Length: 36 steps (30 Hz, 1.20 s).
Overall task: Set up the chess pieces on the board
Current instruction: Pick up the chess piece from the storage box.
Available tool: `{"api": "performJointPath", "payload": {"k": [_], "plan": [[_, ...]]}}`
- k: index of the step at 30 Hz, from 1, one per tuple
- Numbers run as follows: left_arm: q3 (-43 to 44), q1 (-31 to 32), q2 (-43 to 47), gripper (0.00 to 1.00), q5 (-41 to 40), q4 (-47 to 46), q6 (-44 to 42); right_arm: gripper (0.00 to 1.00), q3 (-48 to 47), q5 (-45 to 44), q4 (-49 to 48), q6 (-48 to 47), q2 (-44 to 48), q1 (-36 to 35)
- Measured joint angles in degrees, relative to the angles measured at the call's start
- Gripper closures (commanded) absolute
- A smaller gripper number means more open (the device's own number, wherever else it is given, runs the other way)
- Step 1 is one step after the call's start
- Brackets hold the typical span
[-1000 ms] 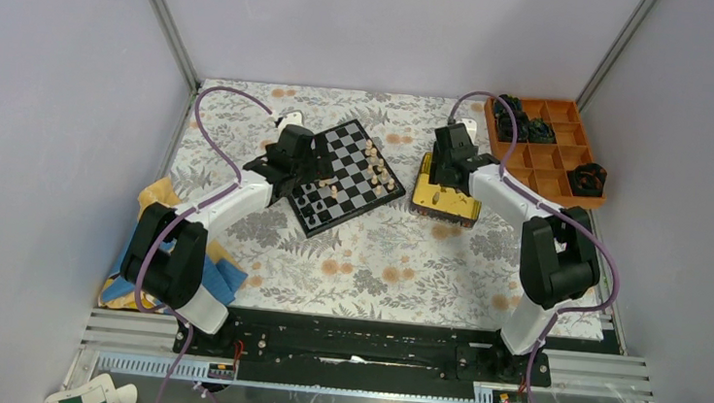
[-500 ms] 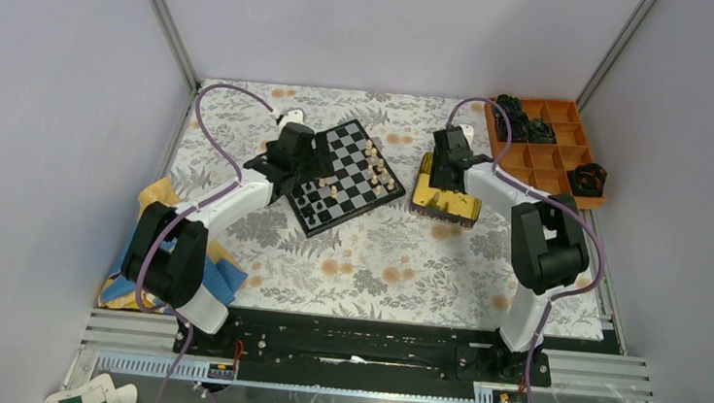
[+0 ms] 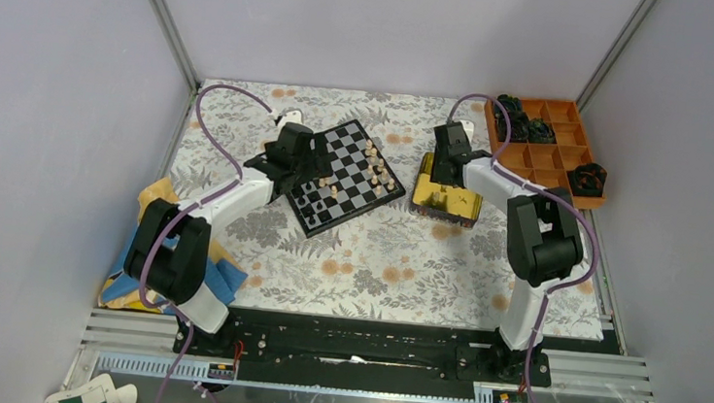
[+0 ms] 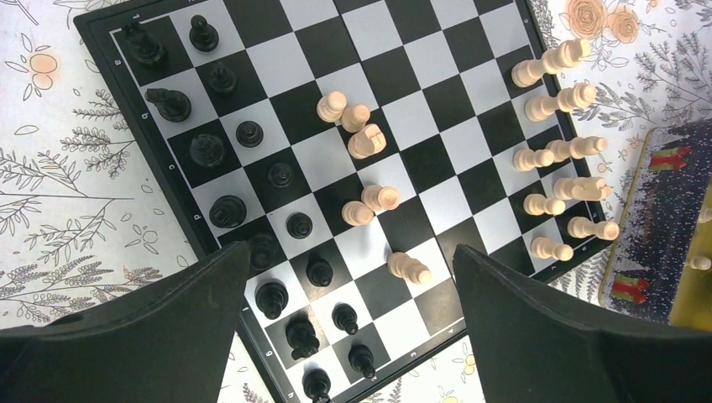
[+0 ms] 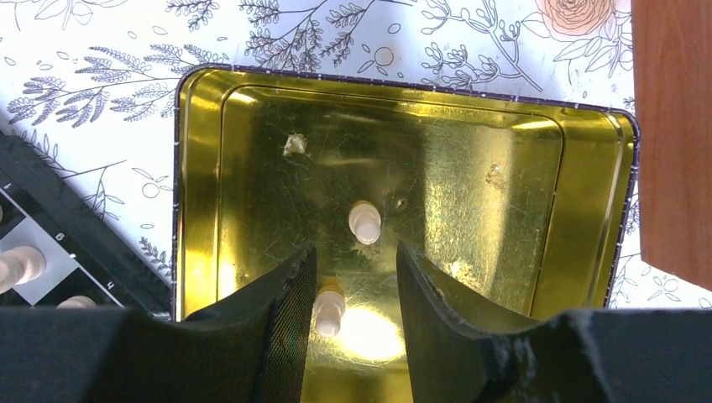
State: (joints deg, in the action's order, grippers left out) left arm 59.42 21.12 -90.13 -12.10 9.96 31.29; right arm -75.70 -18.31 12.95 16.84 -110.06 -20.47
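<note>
The small square black-and-grey checkered chessboard with a black rim [image 3: 343,152] is lying at an angle on the far middle of the floral-patterned worktop [image 3: 396,263]. The set-up is looking well advanced but not finished.

In the left wrist view, the tiny black chess pieces [image 4: 228,211] are filling two rows along one edge. Most of the light tan wooden chess pieces [image 4: 535,159] are lining the opposite edge in two rows. Whether each one is sitting on its proper square I cannot tell. A loose group of six tan pieces [image 4: 367,140] is standing on the middle squares, away from either home side, and is probably still waiting to be sorted.

More tan pieces are lying off the board, in the shiny gold rectangular tin [image 5: 504,218] just beside it. One tan piece [image 5: 364,222] is sitting near the middle of the tin floor. A second tan piece [image 5: 328,309] is lying in the gap of the right gripper [image 5: 354,250].

That gripper is reaching down into the tin with its jaws at a narrow gap. The second piece is sitting close against one finger, and as far as the view shows it is not being clamped. The left gripper [image 4: 351,252] is hovering over the black side of the board with its jaws spread wide, holding nothing.

What is remaining, by my reading, is carrying the two tin pieces over and placing the stray middle ones.
</note>
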Motion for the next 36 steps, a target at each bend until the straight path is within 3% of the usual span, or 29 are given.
{"api": "performJointPath", "payload": {"k": [8,15,36], "plan": [[0.61,-0.31,-0.98,0.01,0.0,0.17,-0.02,0.58,-1.07,0.15,-0.04,-0.02,-2.23,0.79],[0.9,-0.63,-1.33,0.01,0.0,0.2,-0.04,0.69,-1.68,1.09,-0.17,-0.02,-2.62,1.05],[0.96,-0.7,-2.75,0.01,0.07,0.24,-0.02,0.78,-2.29,1.49,0.07,-0.04,-4.39,1.14]]}}
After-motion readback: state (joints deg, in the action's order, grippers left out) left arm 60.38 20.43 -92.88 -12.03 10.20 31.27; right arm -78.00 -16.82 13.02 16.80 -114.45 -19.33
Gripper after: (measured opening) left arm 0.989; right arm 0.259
